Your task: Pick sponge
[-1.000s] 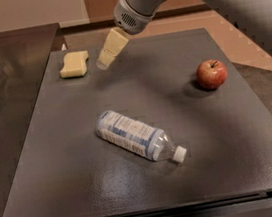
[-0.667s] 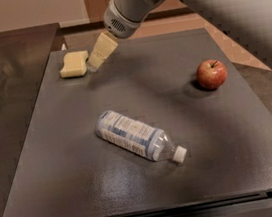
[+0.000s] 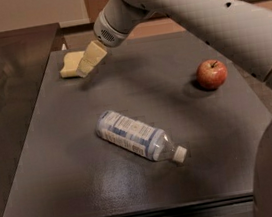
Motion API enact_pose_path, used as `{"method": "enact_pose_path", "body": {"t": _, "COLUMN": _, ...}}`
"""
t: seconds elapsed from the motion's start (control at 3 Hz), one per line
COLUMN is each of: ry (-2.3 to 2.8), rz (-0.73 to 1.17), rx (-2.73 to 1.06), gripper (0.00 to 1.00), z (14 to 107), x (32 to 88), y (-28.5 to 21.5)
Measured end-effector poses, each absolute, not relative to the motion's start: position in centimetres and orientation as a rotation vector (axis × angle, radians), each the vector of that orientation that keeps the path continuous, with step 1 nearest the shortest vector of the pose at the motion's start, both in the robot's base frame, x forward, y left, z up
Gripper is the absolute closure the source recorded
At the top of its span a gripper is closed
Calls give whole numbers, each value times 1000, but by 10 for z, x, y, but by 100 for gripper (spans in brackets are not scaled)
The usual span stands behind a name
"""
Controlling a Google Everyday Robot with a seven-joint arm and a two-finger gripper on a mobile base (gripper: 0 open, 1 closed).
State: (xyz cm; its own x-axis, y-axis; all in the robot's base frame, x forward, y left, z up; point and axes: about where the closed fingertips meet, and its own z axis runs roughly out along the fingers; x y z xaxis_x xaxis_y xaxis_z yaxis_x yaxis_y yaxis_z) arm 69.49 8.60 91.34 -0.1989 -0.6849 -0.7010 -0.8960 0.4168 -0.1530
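Plastic bottle [image 3: 135, 136], red apple [image 3: 212, 74], dark table [image 3: 57, 192]

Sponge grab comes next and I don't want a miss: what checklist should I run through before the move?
1. The sponge is in view, lying flat near the far left corner of the table: ok.
2. The pincer is at the sponge's right end: ok.
3. The pincer is touching the sponge: cannot tell.
4. The bottle, lying mid-table, is well apart from the sponge: ok.
5. The apple, at the right, is out of the way: ok.
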Motion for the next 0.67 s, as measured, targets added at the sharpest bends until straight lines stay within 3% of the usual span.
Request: {"method": "enact_pose_path", "body": {"t": 0.67, "ry": 1910, "rz": 435, "rx": -1346, "gripper": 0, "z": 877, "x": 722, "y": 118}}
